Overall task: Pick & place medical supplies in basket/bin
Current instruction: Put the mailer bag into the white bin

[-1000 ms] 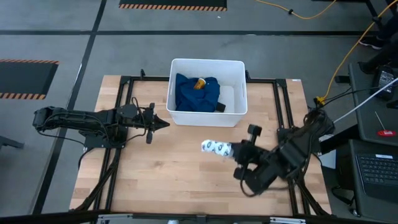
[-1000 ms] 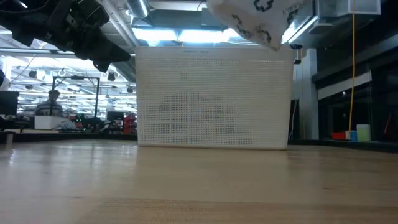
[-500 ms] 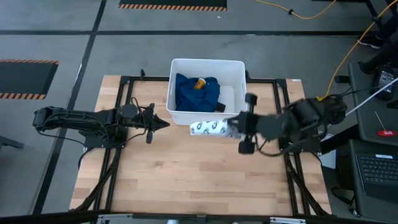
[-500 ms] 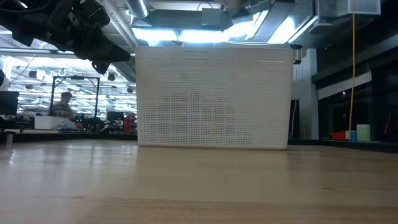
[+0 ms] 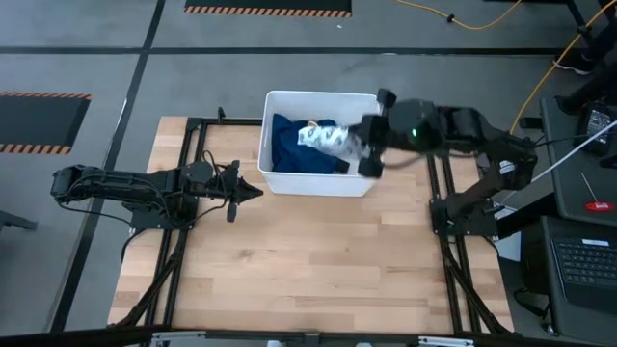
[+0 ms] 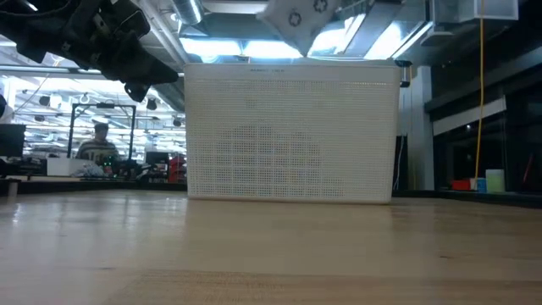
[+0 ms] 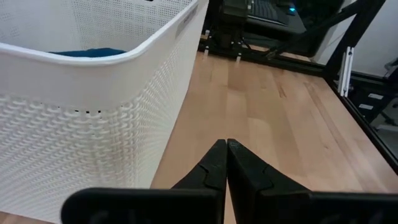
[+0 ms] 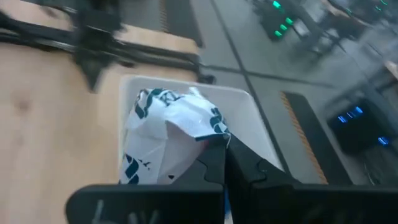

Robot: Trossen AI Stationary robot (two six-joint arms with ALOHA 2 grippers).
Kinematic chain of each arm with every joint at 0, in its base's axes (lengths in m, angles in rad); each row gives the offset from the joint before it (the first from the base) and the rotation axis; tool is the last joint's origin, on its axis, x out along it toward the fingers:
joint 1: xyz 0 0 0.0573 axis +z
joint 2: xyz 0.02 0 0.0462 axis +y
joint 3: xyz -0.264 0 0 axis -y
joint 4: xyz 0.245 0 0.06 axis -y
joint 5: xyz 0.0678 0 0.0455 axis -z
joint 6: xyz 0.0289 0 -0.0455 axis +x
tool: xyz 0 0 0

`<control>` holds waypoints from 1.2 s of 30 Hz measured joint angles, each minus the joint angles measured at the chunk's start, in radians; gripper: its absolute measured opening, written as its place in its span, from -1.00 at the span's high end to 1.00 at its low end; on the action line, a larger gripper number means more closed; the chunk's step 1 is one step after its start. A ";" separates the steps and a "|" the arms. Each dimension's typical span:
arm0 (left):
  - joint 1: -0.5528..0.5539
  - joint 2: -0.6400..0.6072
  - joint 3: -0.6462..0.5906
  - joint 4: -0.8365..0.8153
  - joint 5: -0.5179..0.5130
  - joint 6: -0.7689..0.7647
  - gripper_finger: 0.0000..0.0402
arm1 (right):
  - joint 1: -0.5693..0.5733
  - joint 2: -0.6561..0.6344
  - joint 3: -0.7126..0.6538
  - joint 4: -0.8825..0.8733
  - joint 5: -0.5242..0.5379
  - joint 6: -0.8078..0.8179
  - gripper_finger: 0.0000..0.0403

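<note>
Right hand (image 5: 359,146) — clamped on the packet (image 5: 326,138) — held it above the tub (image 5: 369,180), over the blue cloth (image 5: 289,149). Left hand (image 5: 253,191), fingers closed on nothing, hovered beside the tub over the surface (image 5: 289,260).

Bare wood before the tub (image 5: 320,185) — its opening clear, only partly hidden from view by the held packet (image 5: 326,139).

Your two robot arms, all in black

Your left arm (image 5: 135,186) and right arm (image 5: 463,145) are matte black jointed links; each ends in two smooth, tapered black fingers (image 7: 214,168).
</note>
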 joint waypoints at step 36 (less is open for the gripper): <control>0.000 0.000 0.000 0.029 -0.001 -0.001 0.96 | -0.398 0.008 -0.445 0.134 -0.148 -0.168 1.00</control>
